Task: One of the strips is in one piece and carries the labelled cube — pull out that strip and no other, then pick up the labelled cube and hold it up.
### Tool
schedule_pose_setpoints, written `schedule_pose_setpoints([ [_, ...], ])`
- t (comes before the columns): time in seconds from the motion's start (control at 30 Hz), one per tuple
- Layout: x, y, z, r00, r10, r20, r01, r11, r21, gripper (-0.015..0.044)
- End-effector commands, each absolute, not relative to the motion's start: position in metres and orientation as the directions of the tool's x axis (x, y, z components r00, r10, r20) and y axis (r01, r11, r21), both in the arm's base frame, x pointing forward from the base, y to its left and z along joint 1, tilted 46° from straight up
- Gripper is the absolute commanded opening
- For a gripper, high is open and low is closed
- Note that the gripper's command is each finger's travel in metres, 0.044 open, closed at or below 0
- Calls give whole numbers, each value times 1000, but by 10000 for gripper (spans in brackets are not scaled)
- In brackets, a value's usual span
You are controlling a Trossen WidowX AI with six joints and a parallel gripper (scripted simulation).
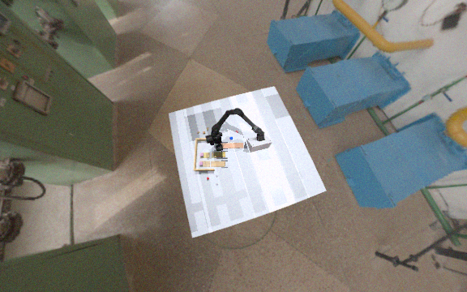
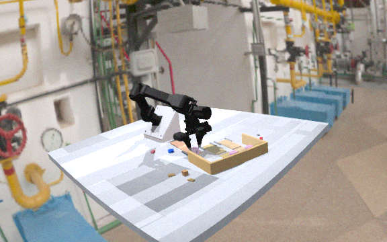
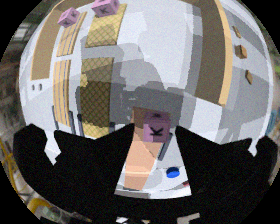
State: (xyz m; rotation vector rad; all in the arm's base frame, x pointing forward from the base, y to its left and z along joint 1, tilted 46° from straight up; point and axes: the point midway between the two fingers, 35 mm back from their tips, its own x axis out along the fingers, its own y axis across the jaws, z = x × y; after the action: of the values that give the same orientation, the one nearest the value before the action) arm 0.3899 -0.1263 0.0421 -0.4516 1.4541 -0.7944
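The orange strip (image 1: 235,145) (image 2: 179,145) (image 3: 141,156) shows no gap in its visible part; its far end carries a pink cube (image 3: 156,132) (image 2: 195,150) labelled K. My gripper (image 2: 194,146) (image 3: 155,128) is open, pointing down, with its fingertips close over that cube, one on each side; whether they reach down beside it is unclear. The meshed yellow strip (image 3: 96,100) has a gap before its far piece (image 3: 107,31), where a second K cube (image 3: 106,7) sits. The striped tan strip (image 3: 62,90) is also split, with a third K cube (image 3: 69,17) beyond the gap.
A low wooden wall (image 1: 195,154) (image 2: 238,161) (image 3: 224,50) surrounds the far ends of the strips on three sides. Thin dark rails flank the near strip parts. A blue disc (image 1: 231,138) (image 2: 170,150) (image 3: 172,172) lies beside the orange strip. Small brown blocks (image 2: 185,173) lie outside the wall.
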Motion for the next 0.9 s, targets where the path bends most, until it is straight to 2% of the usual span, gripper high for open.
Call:
schedule_pose_setpoints([
  [0.0,388,-131,38,-72,-716,-695,195,673,-714,250],
  [0.33,386,-140,29,-72,-717,-693,195,672,-715,250],
  [0.47,388,-138,31,-69,-714,-697,202,674,-710,145],
  [0.63,388,-138,31,-69,-714,-697,202,674,-710,112],
  [0.77,385,-136,32,-69,-714,-697,202,674,-710,7],
  [0.87,374,-125,37,-70,-713,-698,200,675,-710,0],
])
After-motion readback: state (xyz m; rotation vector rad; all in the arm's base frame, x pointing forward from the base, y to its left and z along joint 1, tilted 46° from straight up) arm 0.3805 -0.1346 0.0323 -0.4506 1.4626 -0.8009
